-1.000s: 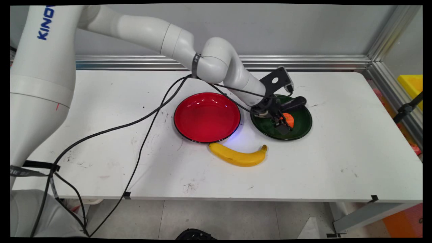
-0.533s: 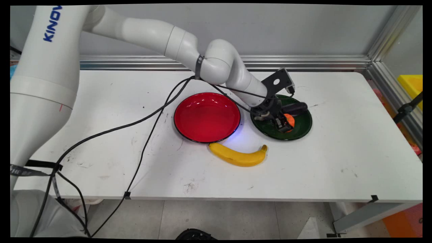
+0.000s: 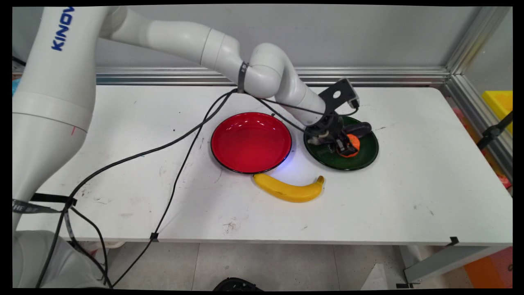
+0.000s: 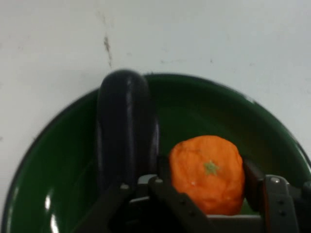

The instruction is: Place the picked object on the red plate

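— Jaws, how do they stand?
— The gripper pinches the orange on both sides, inside the green plate, touching the eggplant.
— Which step?
— A grasp, I judge. A next move would call for a straight lift, clear of the eggplant.

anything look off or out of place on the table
Nothing spilled or damaged. The only loose item is the banana, lying on the bare table just in front of the red plate. The gripper clasps the orange beside the eggplant in the green plate.
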`<move>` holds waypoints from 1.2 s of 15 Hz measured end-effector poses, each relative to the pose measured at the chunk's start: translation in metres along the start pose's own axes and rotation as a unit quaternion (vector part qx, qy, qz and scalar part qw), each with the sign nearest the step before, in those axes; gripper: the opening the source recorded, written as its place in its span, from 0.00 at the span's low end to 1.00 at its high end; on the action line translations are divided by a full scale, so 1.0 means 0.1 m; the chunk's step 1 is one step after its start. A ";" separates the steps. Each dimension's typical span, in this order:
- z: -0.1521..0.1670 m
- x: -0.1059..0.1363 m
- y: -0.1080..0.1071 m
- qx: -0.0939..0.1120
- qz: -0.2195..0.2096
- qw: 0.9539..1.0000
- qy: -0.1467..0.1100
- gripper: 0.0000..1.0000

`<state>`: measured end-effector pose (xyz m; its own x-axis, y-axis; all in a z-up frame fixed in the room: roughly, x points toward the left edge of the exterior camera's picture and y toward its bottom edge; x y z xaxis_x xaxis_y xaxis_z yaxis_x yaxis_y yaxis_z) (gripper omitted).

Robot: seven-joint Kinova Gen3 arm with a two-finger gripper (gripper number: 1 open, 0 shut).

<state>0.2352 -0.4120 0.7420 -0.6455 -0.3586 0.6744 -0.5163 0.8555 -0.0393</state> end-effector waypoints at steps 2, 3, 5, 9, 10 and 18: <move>-0.12 0.07 -0.01 0.000 0.001 1.000 0.007 0.00; -0.20 0.10 -0.02 0.000 0.002 1.000 0.010 0.00; -0.39 0.14 -0.03 -0.001 0.005 1.000 0.014 0.00; -0.76 0.14 -0.07 -0.005 0.015 1.000 0.016 0.00; -0.84 0.13 -0.08 -0.005 0.018 1.000 0.016 0.00; -1.54 -0.16 -0.29 -0.005 0.013 1.000 0.009 0.00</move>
<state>0.3472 -0.3731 0.8463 -0.6491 -0.3292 0.6858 -0.4928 0.8687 -0.0494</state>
